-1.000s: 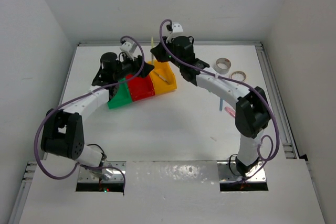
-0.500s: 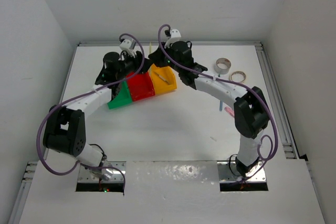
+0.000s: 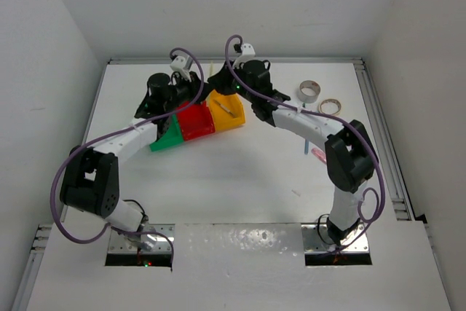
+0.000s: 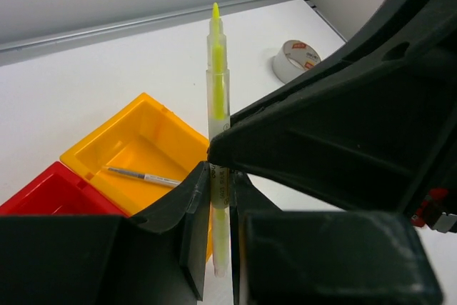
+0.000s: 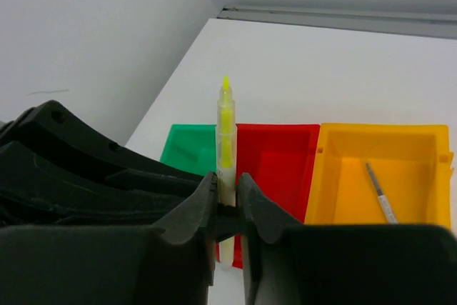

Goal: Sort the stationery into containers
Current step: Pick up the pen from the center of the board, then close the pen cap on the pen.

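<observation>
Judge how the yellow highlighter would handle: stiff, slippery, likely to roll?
Probably stiff: the highlighter stands straight above the left gripper, no sag. Likely light, being thin clear plastic. Its smooth round barrel could slip in the right gripper or roll if laid on the table.

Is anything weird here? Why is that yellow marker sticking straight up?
Yes. The yellow highlighter stands upright in the air near the bins, not in any of them. The left gripper and the right gripper both seem to pinch it at once, like a hand-off caught midway.
</observation>
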Controlling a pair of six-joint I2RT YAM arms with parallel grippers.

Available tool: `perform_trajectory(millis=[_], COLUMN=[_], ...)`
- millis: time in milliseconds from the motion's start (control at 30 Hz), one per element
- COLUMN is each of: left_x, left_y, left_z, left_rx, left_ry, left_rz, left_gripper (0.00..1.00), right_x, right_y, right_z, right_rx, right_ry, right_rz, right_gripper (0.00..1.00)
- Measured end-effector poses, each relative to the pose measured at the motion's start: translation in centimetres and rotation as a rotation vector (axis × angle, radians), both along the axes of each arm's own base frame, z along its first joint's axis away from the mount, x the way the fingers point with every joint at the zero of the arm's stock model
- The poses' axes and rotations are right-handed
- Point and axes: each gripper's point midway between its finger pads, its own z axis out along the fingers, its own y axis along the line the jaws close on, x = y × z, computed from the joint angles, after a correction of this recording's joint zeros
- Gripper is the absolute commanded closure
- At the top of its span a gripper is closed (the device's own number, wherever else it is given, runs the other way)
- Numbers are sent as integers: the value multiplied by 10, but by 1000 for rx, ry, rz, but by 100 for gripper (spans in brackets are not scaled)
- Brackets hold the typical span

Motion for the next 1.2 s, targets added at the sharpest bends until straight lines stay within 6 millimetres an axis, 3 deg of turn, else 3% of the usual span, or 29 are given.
perform_trajectory(millis=[33, 133, 167, 233, 333, 433, 500, 600, 733, 867, 1200], left_x=[0, 2, 3, 6, 10, 13, 12, 11, 10, 9, 10], left_y=[0, 3, 5, 10, 22, 38, 49, 62, 66, 67, 73], left_z=[0, -1, -2, -3, -8, -14, -17, -19, -23, -26, -27], left_rx=[0, 15, 23, 44, 88, 134, 165, 198, 213, 224, 233], left_ry=[1, -7, -9, -20, -26, -23, -27, -38, -37, -38, -57], left_rz=[-2, 13, 21, 39, 73, 113, 137, 164, 174, 171, 193], left_gripper=[100, 100, 100, 100, 100, 100, 100, 100, 100, 100, 100], right_x=[-1, 0, 0, -1, -11, -30, -51, -99, -175, -231, -273], right_y=[0, -6, -9, -26, -65, -119, -157, -193, -216, -237, -258], right_z=[0, 1, -2, -6, -18, -33, -49, -87, -147, -183, -218], right_rx=[6, 13, 2, -35, -152, -285, -388, -548, -759, -924, -1078], right_ry=[5, 22, 36, 69, 125, 195, 260, 388, 576, 704, 728], right_rz=[5, 16, 19, 17, -3, -37, -57, -36, 94, 221, 357], right_gripper=[66, 38, 32, 28, 29, 42, 51, 44, 45, 60, 60])
